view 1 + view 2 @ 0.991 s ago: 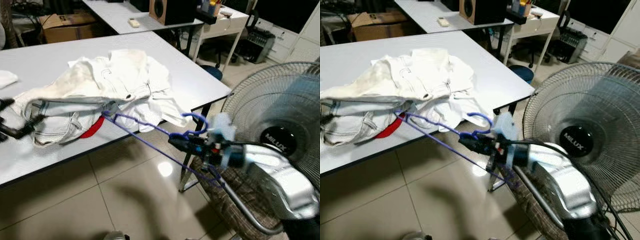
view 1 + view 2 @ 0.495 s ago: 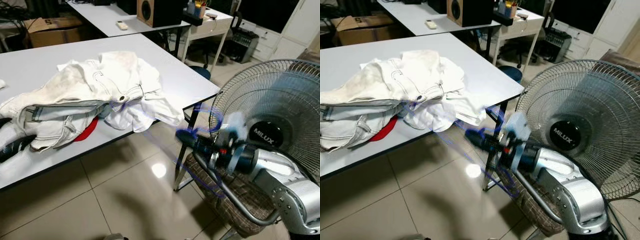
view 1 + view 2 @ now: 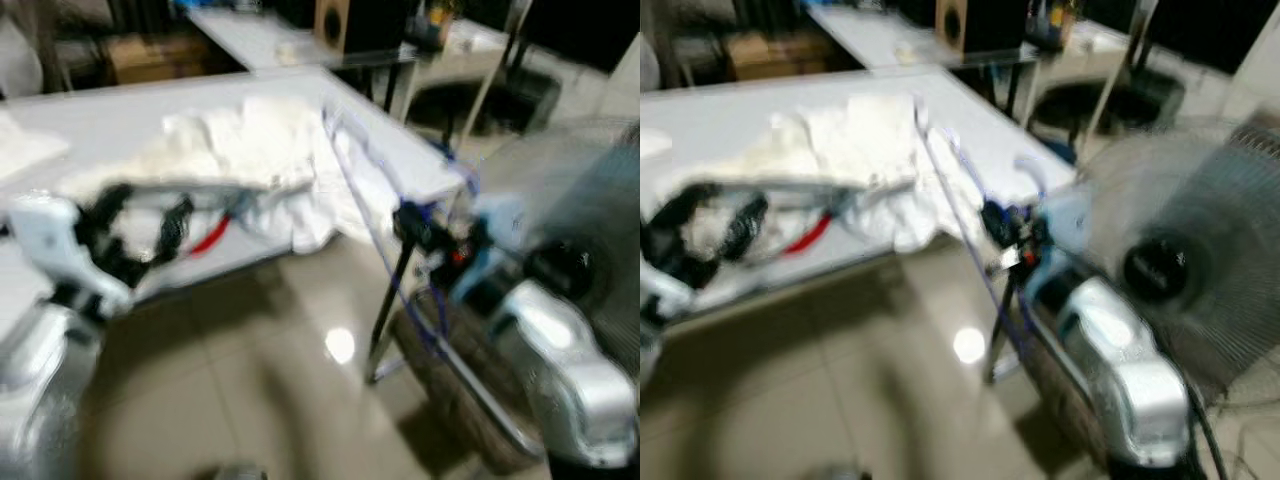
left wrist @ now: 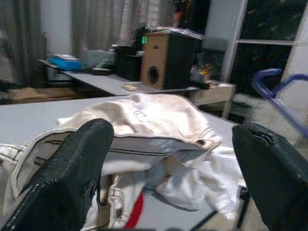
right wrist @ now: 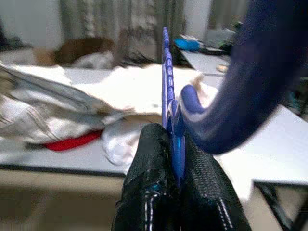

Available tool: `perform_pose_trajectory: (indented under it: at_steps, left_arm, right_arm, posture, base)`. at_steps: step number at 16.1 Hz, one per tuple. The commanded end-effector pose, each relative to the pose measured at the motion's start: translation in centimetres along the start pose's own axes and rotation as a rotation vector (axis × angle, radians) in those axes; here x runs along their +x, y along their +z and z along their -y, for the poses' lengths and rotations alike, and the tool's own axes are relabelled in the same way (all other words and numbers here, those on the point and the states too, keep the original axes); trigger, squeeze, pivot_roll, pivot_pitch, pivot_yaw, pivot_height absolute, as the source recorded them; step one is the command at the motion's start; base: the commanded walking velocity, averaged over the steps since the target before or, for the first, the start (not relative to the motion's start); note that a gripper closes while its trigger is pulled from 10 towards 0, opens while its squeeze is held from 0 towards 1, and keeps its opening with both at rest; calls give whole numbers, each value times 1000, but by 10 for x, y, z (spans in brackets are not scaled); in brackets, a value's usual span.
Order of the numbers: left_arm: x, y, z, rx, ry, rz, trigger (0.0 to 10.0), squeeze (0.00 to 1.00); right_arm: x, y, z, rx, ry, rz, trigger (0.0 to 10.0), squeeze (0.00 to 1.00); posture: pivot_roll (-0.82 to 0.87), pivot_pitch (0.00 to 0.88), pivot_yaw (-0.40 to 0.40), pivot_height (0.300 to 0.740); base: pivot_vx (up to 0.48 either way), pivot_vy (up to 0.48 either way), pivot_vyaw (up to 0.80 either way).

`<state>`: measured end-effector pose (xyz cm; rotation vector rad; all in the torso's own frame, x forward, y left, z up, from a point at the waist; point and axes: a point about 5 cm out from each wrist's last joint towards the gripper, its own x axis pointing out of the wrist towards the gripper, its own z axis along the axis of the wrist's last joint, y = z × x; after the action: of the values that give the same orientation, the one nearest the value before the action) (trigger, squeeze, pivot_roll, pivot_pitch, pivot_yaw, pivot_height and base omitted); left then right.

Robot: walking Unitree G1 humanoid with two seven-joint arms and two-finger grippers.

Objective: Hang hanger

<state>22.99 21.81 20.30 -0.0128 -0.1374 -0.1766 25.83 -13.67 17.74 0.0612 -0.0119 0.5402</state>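
The views from my head are blurred. My right gripper (image 3: 410, 222) is shut on a blue hanger (image 3: 350, 170), held at its neck just off the table's right corner. In the right wrist view the hanger (image 5: 168, 86) stands upright between the fingers (image 5: 154, 159), its hook (image 5: 250, 82) curving close to the lens. My left gripper (image 3: 140, 225) hovers open at the near side of a pile of white and pale denim clothes (image 3: 250, 150). The left wrist view shows its fingers (image 4: 82, 159) wide apart, nothing between them, facing the pile (image 4: 144, 120).
The clothes lie on a grey table (image 3: 60, 120), with a red item (image 3: 208, 238) beneath them. A standing fan (image 3: 1160, 260) is at the right, and a chair with a checked seat (image 3: 450, 370) is below my right arm. A speaker (image 4: 166, 60) stands on a far desk.
The right gripper has lifted the hanger clear of the clothes and turned it upright. My left arm has risen into view near the pile. The camera has shifted and blurred.
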Motion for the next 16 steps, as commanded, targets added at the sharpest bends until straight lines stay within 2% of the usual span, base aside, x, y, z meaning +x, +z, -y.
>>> perform_pose_trajectory:
  at_steps: [1, 2, 5, 7, 8, 10, 11, 12, 16]
  left_arm:
    - [2, -16, 14, 32, 10, -53, 10000, 1000]
    - [-1, -33, 16, 57, 54, -106, 10000, 1000]
    - [1, -44, 20, 59, 97, -137, 10000, 1000]
    - [2, -52, 27, 82, 119, -152, 10000, 1000]
    - [3, -55, 29, 84, 120, -153, 10000, 380]
    - [5, -59, 35, 81, 100, -170, 10000, 345]
    - [7, -59, 41, 82, 35, -154, 10000, 369]
    - [9, -58, 42, 79, 26, -138, 10000, 369]
    - [15, -57, 41, 77, 48, -119, 10000, 373]
  right_arm:
    - [-3, -4, 9, -32, -75, -18, 10000, 0]
    - [-5, -12, 13, -57, -108, -52, 10000, 0]
    - [-6, -22, 24, -90, -135, -109, 10000, 0]
    - [-5, -30, 23, -97, -133, -168, 10000, 0]
    - [-6, -33, 20, -146, -120, -195, 10000, 0]
    - [-7, -34, 15, -196, -110, -185, 10000, 0]
    - [-8, -33, 16, -124, -145, -152, 10000, 0]
    - [-8, -30, 17, -84, -170, -127, 10000, 0]
    - [-3, -19, 14, -107, -139, -83, 10000, 0]
  posture:
    - [-46, 0, -47, 740]
    - [-54, 0, -42, 740]
    - [-56, 0, -39, 740]
    - [-79, 0, -32, 740]
    - [-91, 0, -30, 740]
    - [-94, 0, -31, 740]
    - [-96, 0, -29, 740]
    - [-101, 0, -25, 740]
    - [-111, 0, -16, 740]
  base:
    - [0, -480, 800]
    - [0, -480, 800]
    - [0, -480, 800]
    - [0, -240, 0]
    - [0, 0, 0]
    - [0, 0, 0]
    - [0, 0, 0]
    - [277, 0, 0]
    - [375, 0, 0]
